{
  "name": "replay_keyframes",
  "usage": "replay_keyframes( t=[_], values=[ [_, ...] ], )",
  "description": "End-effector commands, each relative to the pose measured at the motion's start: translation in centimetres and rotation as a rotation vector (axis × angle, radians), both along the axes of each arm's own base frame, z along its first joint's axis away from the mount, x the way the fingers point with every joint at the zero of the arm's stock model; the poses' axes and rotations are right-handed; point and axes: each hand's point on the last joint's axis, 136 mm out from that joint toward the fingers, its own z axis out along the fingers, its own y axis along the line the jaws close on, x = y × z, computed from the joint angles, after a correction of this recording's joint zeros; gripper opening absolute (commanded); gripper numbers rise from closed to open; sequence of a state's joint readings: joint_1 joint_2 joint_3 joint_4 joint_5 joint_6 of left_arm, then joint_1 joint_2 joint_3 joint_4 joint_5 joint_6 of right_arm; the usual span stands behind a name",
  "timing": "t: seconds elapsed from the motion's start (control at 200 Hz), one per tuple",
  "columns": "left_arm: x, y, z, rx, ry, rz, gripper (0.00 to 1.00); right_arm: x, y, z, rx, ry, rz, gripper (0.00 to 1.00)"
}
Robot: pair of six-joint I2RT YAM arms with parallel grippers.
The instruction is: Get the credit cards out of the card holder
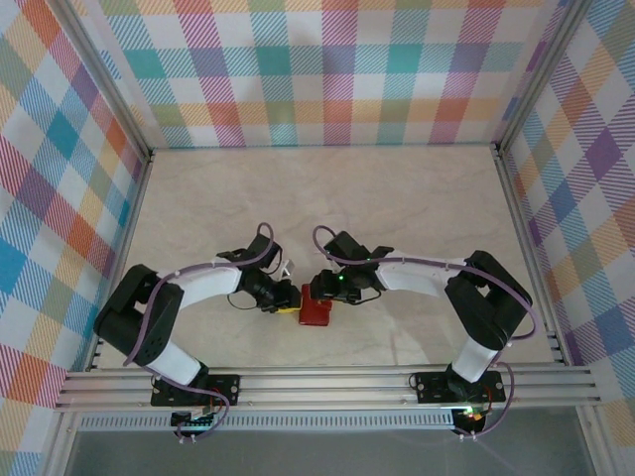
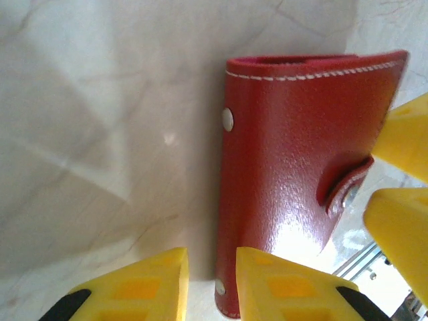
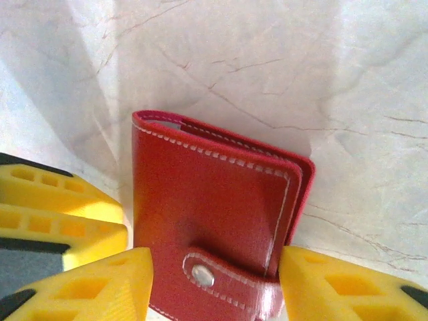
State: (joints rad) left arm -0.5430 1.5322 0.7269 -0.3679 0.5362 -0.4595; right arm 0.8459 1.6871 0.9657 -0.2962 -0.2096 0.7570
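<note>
Where the two pincers meet, table [image 3: 321, 80]: pale marble under both
arms: left arm [image 1: 189, 297] and right arm [image 1: 437, 278] bent inward, wrists close
card holder [image 1: 317, 311]: red, closed, flat between the pincers
right gripper [image 3: 215, 267]: fingers astride the tab end; grip cannot be told
left gripper [image 2: 212, 257]: narrowly parted over the holder's long edge
snap tab [image 3: 221, 277]: fastened, between the right fingers

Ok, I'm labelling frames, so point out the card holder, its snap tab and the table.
card holder [image 3: 207, 207]: right wrist view, middle of its red cover.
snap tab [image 3: 202, 274]: right wrist view, on its metal stud.
table [image 3: 348, 80]: right wrist view, bare marbled surface.
</note>
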Motion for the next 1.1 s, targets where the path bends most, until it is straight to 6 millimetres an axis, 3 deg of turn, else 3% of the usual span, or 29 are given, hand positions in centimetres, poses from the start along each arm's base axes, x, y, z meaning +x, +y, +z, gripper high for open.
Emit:
replay_keyframes(
  t=[0.0, 0.205, 0.32, 0.54, 0.765, 1.095],
  values=[
    [-0.1, 1.0, 0.9, 0.049, -0.018, 0.050, 0.25, -0.6, -0.7, 2.2, -0.031, -0.091, 0.167, 0.56],
    [1.6, -0.1, 3.3, -0.018, -0.042, 0.155, 0.20, -0.5, -2.3, 4.4, -0.094, -0.374, 0.525, 0.53],
    [2.6, -1.5, 4.0, -0.080, -0.026, 0.179, 0.15, -0.5, -2.1, 5.1, -0.058, -0.534, 0.710, 0.51],
    [4.3, -3.2, 4.4, -0.118, -0.002, 0.184, 0.01, -1.9, -1.9, 4.3, -0.029, -0.731, 1.098, 0.49],
    [5.4, -4.8, 2.6, -0.127, 0.048, 0.168, 0.00, -2.0, -1.4, 2.6, -0.027, -0.747, 1.250, 0.45],
    [4.1, -3.5, -1.2, -0.019, 0.131, 0.156, 0.00, -1.8, 0.3, 1.3, 0.028, -0.726, 1.326, 0.44]
  ],
)
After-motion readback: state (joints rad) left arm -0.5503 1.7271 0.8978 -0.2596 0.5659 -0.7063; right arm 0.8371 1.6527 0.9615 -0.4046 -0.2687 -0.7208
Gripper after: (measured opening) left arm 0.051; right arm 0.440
